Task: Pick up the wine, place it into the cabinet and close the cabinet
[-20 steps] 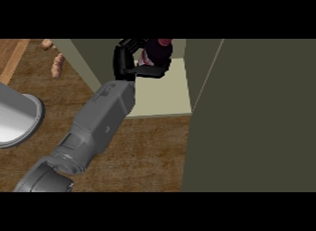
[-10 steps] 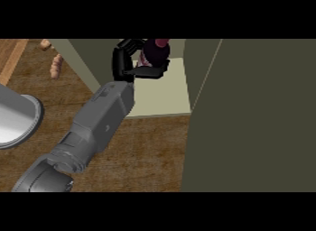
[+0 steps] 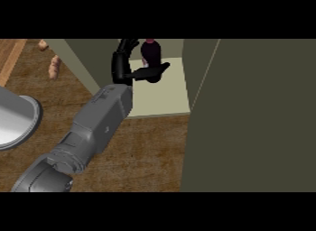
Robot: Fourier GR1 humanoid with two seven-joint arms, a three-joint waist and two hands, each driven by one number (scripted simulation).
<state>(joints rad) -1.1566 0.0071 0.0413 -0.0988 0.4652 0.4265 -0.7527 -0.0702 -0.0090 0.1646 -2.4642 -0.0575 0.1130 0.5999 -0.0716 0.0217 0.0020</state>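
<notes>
Dark glass: the wine bottle [image 3: 151,54] stands upright on the pale cabinet shelf [image 3: 162,101], toward twelve o'clock in the head view.
Which hand: only one grey forearm shows, coming up from seven o'clock; I cannot tell which arm it is, though I judge it the left hand [image 3: 131,67].
Fingers: black fingers [image 3: 123,56] rise straight at the bottle's nine o'clock side, thumb hooked across its front; whether they grip it is unclear.
Cabinet door: the dark olive door [image 3: 261,117] fills three o'clock, swung open.
Tabletop: brown wood tabletop [image 3: 151,149] at six o'clock; a grey metal pot [image 3: 7,117] at nine o'clock.
Doing it well: open the fingers fully, draw the hand straight back toward six o'clock without tipping the bottle, then push the door shut.
</notes>
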